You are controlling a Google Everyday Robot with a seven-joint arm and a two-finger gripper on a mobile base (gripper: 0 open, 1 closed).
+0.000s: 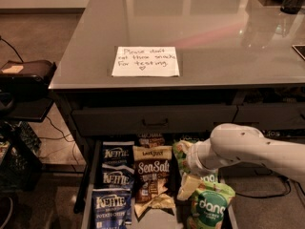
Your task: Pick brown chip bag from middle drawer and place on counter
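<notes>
The brown chip bag (151,173) with white "Sea Salt" lettering lies in the middle row of the open middle drawer (88,185), below the counter (200,27). My white arm (248,147) reaches in from the right over the drawer's right row. My gripper (185,157) is at its left end, low over the green bags, just right of the brown bag's upper right edge. It is mostly hidden by the wrist.
Blue Kettle bags (116,155) fill the left row and green dang bags (210,205) the right. The brown bag's bottom end is crumpled and tan. A white note (145,61) lies on the counter. A closed drawer front with a bar handle (155,122) sits above.
</notes>
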